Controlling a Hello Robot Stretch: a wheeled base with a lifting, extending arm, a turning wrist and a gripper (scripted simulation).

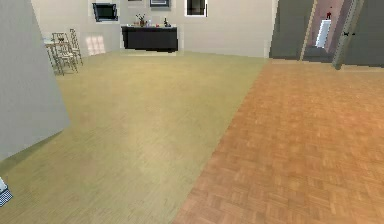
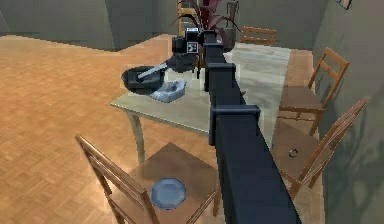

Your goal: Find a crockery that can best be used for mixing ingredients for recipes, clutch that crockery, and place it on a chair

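The gripper holds the dark round bowl (image 2: pixel 132 84) up over the pale wooden dining table's edge toward the arm side view's left; I cannot tell finger spread.

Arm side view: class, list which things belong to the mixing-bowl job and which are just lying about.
Job: dark bowl; gripper; wooden chairs.
Lying about: pale blue item on the table; grey-blue disc on the nearest chair.
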